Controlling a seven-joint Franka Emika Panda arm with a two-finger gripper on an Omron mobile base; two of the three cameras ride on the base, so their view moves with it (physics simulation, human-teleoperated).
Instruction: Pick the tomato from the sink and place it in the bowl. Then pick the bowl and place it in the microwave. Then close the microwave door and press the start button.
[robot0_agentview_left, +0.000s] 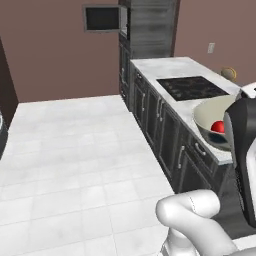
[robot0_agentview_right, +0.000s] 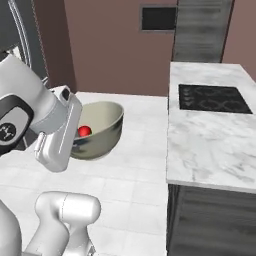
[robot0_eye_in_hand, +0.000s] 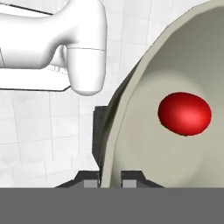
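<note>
My gripper (robot0_eye_in_hand: 109, 181) is shut on the rim of the cream bowl (robot0_eye_in_hand: 175, 65), one finger inside the wall and one outside. The bowl (robot0_agentview_right: 102, 127) hangs in the air over the tiled floor, just beside the counter's edge, and is tilted a little. A small red tomato (robot0_eye_in_hand: 184, 113) lies inside it, also seen as the tomato (robot0_agentview_left: 218, 126) and the tomato (robot0_agentview_right: 84, 131). Far off, the microwave door (robot0_agentview_left: 102, 18) stands swung open beside the microwave (robot0_agentview_left: 123, 21) in the tall dark cabinet. The sink is out of view.
A white marble counter (robot0_agentview_right: 210, 145) with a black cooktop (robot0_agentview_right: 214, 97) runs along the right, over dark cabinet fronts (robot0_agentview_left: 160, 120). Pale tiled floor (robot0_agentview_left: 75, 150) stretches toward the brown back wall. My own white arm (robot0_agentview_right: 55, 130) crowds the near left.
</note>
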